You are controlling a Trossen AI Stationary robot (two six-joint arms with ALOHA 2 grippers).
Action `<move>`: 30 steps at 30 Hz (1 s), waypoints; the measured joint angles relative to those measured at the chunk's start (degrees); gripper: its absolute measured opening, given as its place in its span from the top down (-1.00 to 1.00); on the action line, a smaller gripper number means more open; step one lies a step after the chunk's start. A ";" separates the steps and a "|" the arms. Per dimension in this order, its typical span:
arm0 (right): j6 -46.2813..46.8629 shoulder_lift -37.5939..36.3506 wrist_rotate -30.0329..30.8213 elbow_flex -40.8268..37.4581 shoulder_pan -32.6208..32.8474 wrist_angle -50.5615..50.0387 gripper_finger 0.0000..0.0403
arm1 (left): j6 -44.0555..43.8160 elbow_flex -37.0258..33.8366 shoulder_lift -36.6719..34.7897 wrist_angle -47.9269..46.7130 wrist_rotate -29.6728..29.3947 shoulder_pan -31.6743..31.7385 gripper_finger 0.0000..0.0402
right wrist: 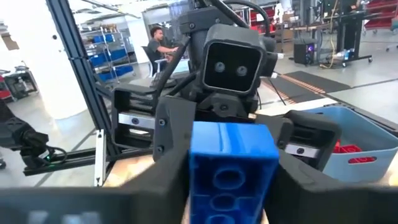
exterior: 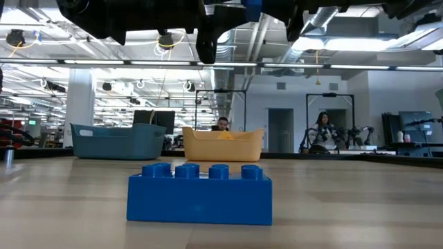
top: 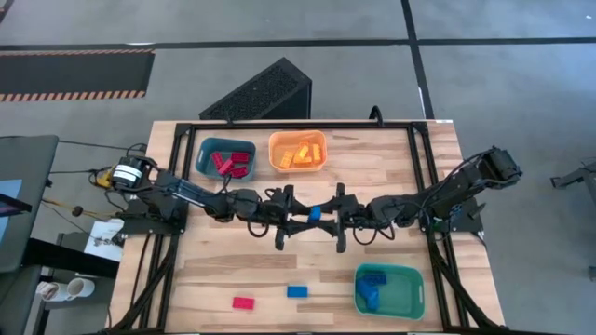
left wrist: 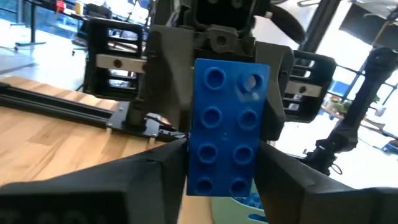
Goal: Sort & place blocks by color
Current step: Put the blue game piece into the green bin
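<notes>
A blue block (top: 315,213) hangs above the middle of the table between my two grippers, which meet there level and tip to tip. My left gripper (top: 303,213) comes from the table's left and my right gripper (top: 328,213) from its right; both are shut on the block. Its studs (left wrist: 214,115) face my left arm and its hollow underside (right wrist: 231,180) faces my right arm. A red block (top: 243,302) and another blue block (top: 297,291) lie flat on the table near its front edge. My left gripper pinches the blue block's two long sides at one end (left wrist: 194,171) between its two fingers, coming level from the table's left. The block is lifted clear, its studded face toward my left wrist. My right gripper pinches the same block's long sides nearer the other end (left wrist: 264,93), a finger (left wrist: 278,106) on each side, coming level from the table's right. The block's hollow underside faces this wrist.
A teal bin (top: 226,158) with red blocks and an orange bin (top: 297,151) with yellow blocks stand at the far edge. A green bin (top: 389,288) with blue blocks stands near the front right. Black frame rails (top: 177,186) run along both table sides.
</notes>
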 joint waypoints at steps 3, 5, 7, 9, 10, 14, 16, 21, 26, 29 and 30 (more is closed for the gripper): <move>0.06 -0.10 0.04 0.02 0.24 -0.66 0.35 | 0.14 -0.02 0.00 -0.07 0.19 0.01 0.09; 0.32 -1.27 0.01 0.02 0.78 -3.73 0.35 | 1.57 -0.02 0.00 -1.20 1.89 -0.01 -0.03; 1.96 -4.36 0.06 0.02 1.68 -9.90 0.35 | 2.42 0.00 -0.06 -3.26 3.73 -0.01 -0.13; 4.77 -8.30 0.62 0.02 3.10 -17.68 0.35 | 1.54 -0.02 -0.07 -6.12 5.70 -0.10 -0.22; 6.52 -10.23 0.99 0.02 4.14 -21.82 0.35 | 1.01 -0.02 -0.07 -7.35 6.84 -0.10 -0.25; 13.96 -15.08 0.83 0.02 9.73 -32.94 0.35 | -0.61 -0.02 -0.07 -11.13 11.50 -0.72 -0.33; 15.38 -15.64 0.22 0.02 13.55 -35.18 0.35 | 0.40 -0.04 -0.07 -13.39 12.28 -1.86 -0.35; 21.51 -11.80 0.77 0.02 22.99 -35.36 0.30 | 3.70 -0.04 -0.07 -14.91 11.85 -6.29 -0.35; 34.35 -6.28 2.10 -0.01 28.59 -38.32 0.24 | 4.59 -0.04 -0.07 -14.85 7.19 -9.74 -0.35; 41.16 -3.90 1.47 -0.01 30.68 -41.46 0.25 | 4.57 -0.04 -0.07 -14.87 5.43 -10.62 -0.35; 42.92 -3.45 1.21 -0.01 31.38 -42.02 0.26 | 4.49 -0.04 -0.07 -14.87 5.10 -10.73 -0.35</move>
